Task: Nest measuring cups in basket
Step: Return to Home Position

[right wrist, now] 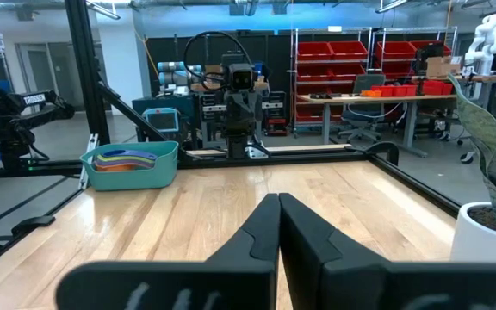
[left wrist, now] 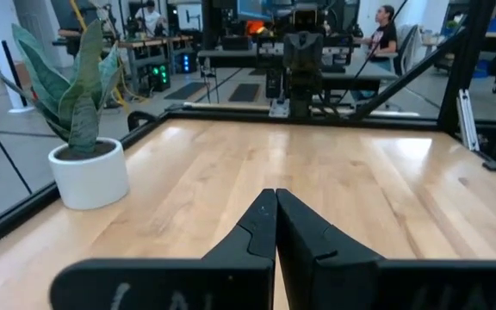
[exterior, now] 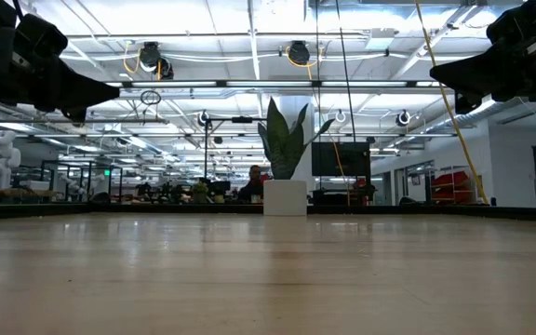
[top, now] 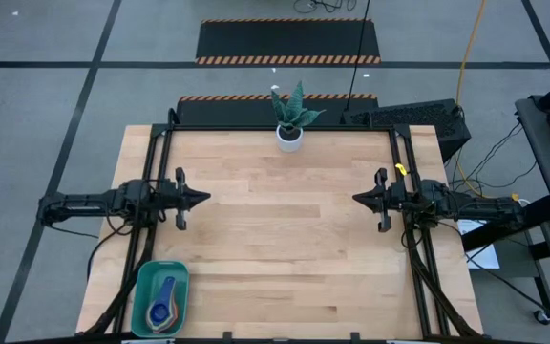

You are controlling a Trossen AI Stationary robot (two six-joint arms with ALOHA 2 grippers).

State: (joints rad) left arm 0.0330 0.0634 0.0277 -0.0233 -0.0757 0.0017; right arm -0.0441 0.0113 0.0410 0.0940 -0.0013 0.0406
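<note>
The teal basket [top: 160, 296] stands on the table's near left corner and also shows in the right wrist view [right wrist: 132, 166]. The measuring cups [top: 163, 304] lie stacked inside it, light blue, orange and red showing; in the right wrist view the cups' [right wrist: 126, 157] coloured rims rise just above its wall. My left gripper [top: 204, 199] is shut and empty above the table's left side, pointing right. My right gripper [top: 357, 199] is shut and empty above the table's right side, pointing left. Both hang well above the tabletop.
A white pot with a green plant [top: 291, 122] stands at the middle of the table's far edge. Black frame rails [top: 160, 162] run along the table's left and right sides. Bare wood [top: 285, 248] lies between the two grippers.
</note>
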